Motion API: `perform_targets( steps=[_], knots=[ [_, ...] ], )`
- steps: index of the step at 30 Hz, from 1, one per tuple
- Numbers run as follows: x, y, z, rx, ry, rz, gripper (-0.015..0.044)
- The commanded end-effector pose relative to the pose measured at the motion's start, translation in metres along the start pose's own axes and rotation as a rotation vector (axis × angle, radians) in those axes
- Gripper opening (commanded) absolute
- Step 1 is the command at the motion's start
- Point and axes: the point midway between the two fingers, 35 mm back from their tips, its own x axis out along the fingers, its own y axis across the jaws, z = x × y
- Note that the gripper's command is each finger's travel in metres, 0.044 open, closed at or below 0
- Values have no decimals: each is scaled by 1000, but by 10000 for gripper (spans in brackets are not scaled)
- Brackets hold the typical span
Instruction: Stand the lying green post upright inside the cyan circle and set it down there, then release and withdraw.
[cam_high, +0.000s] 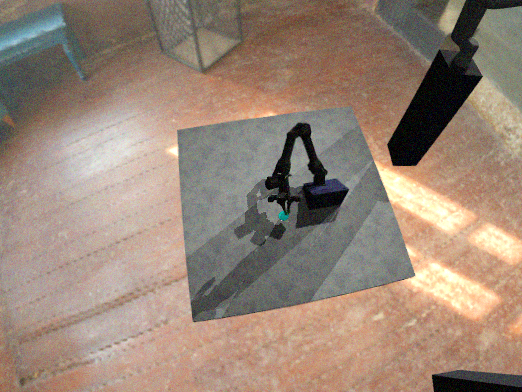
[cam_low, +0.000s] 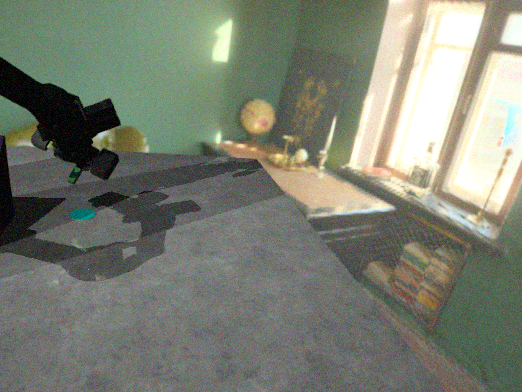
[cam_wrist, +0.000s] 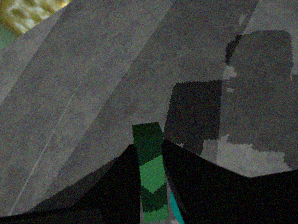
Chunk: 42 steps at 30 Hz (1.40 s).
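Observation:
The green post is held by my gripper, which is shut on it. In the exterior view the post hangs above the table, tilted, its lower end leaning left; its upper part is hidden by the fingers. In the top view I cannot make it out. The flat cyan circle lies on the table below the gripper. In the wrist view it is mostly hidden behind the right finger.
The grey table carries a dark blue block at the arm's base. A long black block shows beyond the table's right edge. The arm's shadows fall around the circle.

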Motion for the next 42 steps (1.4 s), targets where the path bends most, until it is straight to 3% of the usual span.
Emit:
perform_targets(
  steps=[1, 42],
  knots=[
    [-1, 1, -2, -8, -32, 2, 23],
    [-15, -1, -4, -93, -332, -42, 23]
  ],
)
